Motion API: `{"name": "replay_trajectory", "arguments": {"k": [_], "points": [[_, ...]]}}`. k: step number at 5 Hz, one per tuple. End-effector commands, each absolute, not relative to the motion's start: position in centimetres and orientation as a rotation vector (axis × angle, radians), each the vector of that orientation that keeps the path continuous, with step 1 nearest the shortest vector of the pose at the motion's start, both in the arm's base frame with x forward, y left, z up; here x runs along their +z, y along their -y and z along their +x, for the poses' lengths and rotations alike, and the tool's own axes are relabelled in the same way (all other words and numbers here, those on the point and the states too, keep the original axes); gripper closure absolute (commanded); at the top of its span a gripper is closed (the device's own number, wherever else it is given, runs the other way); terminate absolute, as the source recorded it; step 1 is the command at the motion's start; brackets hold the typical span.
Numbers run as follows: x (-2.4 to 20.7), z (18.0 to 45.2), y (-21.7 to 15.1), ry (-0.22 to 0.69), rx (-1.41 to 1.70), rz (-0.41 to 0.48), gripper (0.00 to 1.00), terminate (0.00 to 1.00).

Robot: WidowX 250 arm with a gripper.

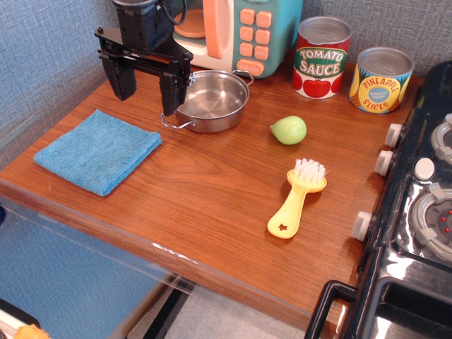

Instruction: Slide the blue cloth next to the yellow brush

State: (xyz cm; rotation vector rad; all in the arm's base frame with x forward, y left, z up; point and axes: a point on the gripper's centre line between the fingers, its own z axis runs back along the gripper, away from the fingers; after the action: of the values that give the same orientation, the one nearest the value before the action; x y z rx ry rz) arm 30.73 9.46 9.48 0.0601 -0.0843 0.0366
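Observation:
The blue cloth (pixel 97 150) lies flat at the left of the wooden table, near the front-left edge. The yellow brush (pixel 297 199) lies right of centre, white bristles pointing back, star-holed handle toward the front. My gripper (pixel 145 90) hangs open and empty above the table behind the cloth, its two black fingers spread wide. Its right finger is close to the steel pan's handle. The cloth and brush are far apart.
A steel pan (pixel 213 100) sits just right of my gripper. A green pear-like fruit (pixel 289 130) lies behind the brush. A tomato sauce can (pixel 321 58), a pineapple can (pixel 381 80) and a toy microwave (pixel 244 32) stand at the back. A toy stove (pixel 420 212) borders the right.

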Motion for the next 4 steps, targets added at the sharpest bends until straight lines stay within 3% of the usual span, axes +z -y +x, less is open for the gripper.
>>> {"name": "replay_trajectory", "arguments": {"k": [1,2,4], "points": [[9.5,30.7,-9.5,0.084,0.037,0.060,0.00,0.00],[9.4,29.5,-11.6,0.083,0.042,0.043,0.00,0.00],[7.6,26.9,-16.7,0.071,0.012,0.098,0.00,0.00]]}}
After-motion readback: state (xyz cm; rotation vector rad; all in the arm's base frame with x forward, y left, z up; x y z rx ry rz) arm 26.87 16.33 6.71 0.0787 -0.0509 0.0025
